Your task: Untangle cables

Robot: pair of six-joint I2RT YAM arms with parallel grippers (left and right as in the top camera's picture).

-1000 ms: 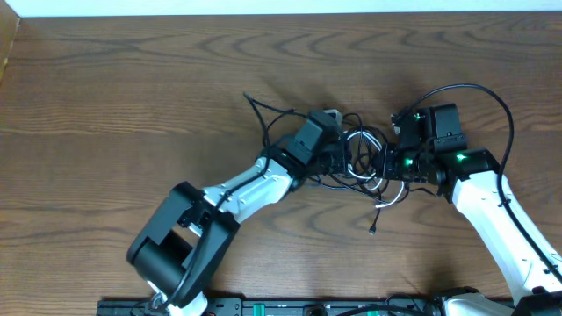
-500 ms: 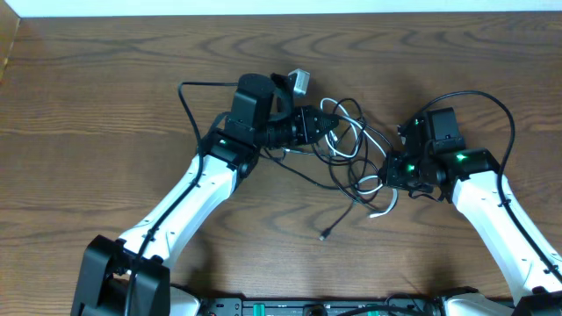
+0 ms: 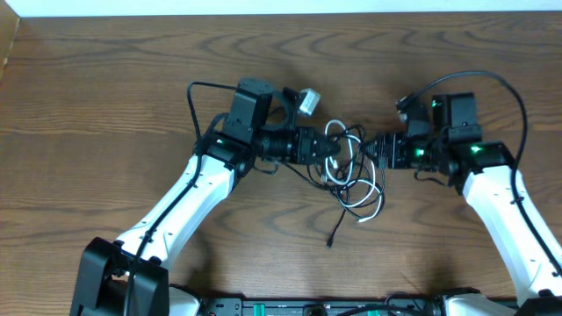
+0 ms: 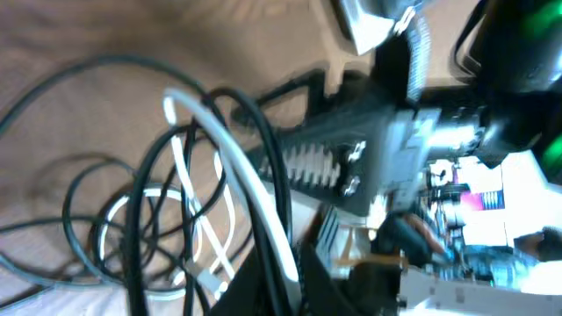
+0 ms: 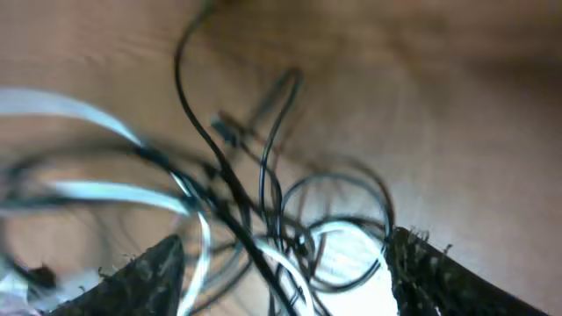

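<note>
The cables lay in a loose knot at the middle of the bench, light, soft and springy, so I judged a single strand near a plug the best hold. My left pincer, at nine o'clock of the knot, was clenched on the black strands; my right pincer, at three o'clock, stood parted and empty. Both forearms stretched low toward each other.

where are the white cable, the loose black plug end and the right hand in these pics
white cable (image 3: 376,209): overhead view, on its lower loop right of the tangle
black plug end (image 3: 330,242): overhead view, on the free tip lying below the tangle
right hand (image 3: 372,148): overhead view, midway between its fingertips at the tangle's right edge
</note>
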